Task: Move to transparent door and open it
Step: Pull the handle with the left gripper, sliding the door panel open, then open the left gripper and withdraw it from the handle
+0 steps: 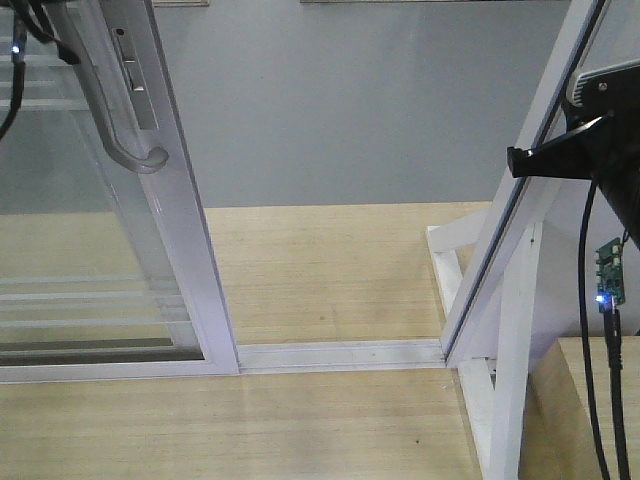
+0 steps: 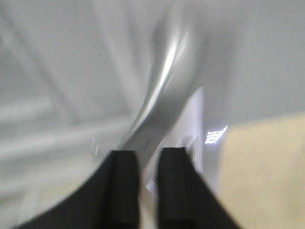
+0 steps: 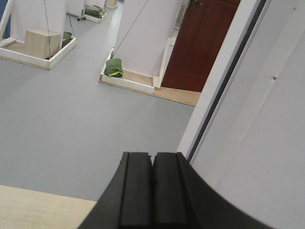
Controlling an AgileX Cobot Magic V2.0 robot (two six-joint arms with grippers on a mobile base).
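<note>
Grey floor beyond, pale wood planking nearer, with a white floor track [image 1: 340, 354] crossing the lower middle of the front view. Largest in frame: the transparent door [image 1: 185, 255], filling the left side of the front view, slid well clear of the slanted white frame post [image 1: 520, 190] at right, so a wide gap already stands open between them; judged as the opening step mostly done. Thin horizontal bars visible through the glass at lower left. On the door's stile, upper left, the curved grey bar handle [image 1: 125, 125], its hooked lower end free. In the blurred left wrist view, the left gripper [image 2: 147, 183] right up against that handle [image 2: 164, 102], pads [image 2: 125, 186] slightly parted with pale metal between them; cannot tell whether truly clamped on the bar or only beside it, though placed there presumably to drag the panel along its track. Right gripper [image 3: 153, 188] clenched on nothing, pads pressed together, parked near the post at right, seemingly just kept out of the way. Containers only far off, upper left of the right wrist view: shallow white-edged trays [image 3: 126, 82] on the grey floor, one holding a green bundle [image 3: 113, 67], another a tan box [image 3: 42, 43].
</note>
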